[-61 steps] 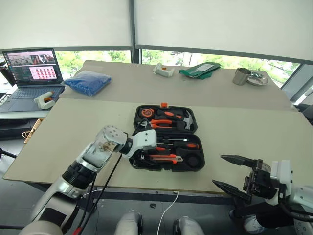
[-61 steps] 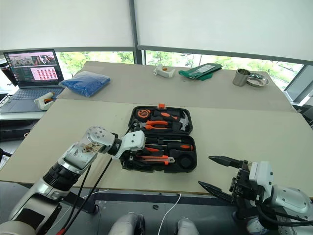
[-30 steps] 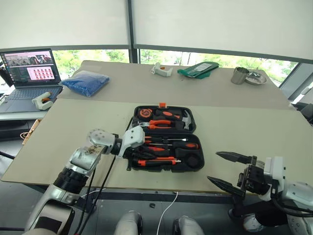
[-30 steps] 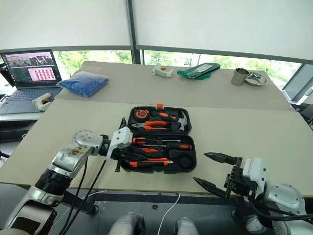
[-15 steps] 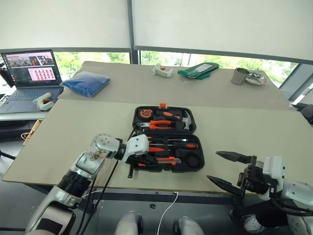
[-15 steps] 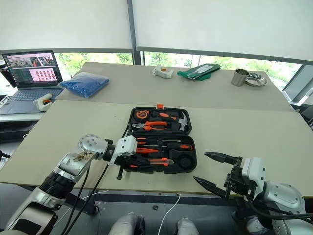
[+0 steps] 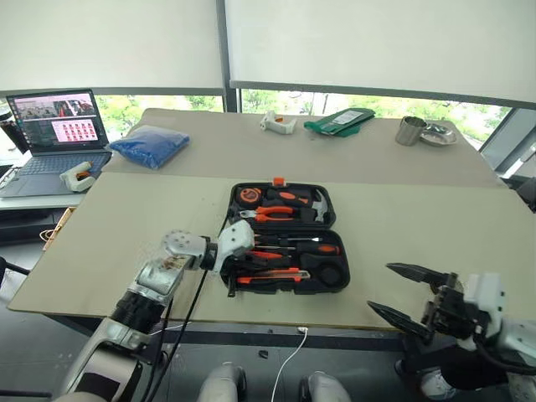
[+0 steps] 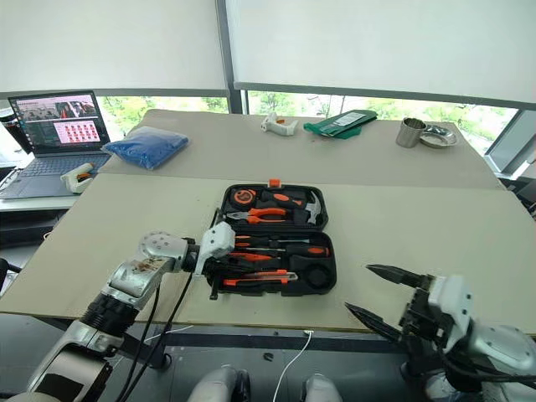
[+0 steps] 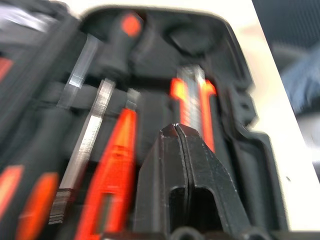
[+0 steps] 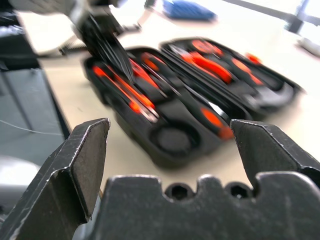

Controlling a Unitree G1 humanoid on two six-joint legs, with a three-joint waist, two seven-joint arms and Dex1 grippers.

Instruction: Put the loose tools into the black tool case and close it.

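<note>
The black tool case lies open in the middle of the near table. Its far half holds a tape measure, pliers and a hammer. In its near half lie a black-and-orange screwdriver, a slim orange one and the utility knife. My left gripper is shut and empty, hovering low over the left end of that near half. My right gripper stands open and empty off the case's right front corner, near the table's edge.
On the far table sit a blue bag, a white tool, a green pouch and a metal cup. A laptop stands at the far left. The table's front edge runs just below the case.
My right gripper has drifted to the right, away from the case, still open. The left gripper stays over the case's left end, shifted slightly.
</note>
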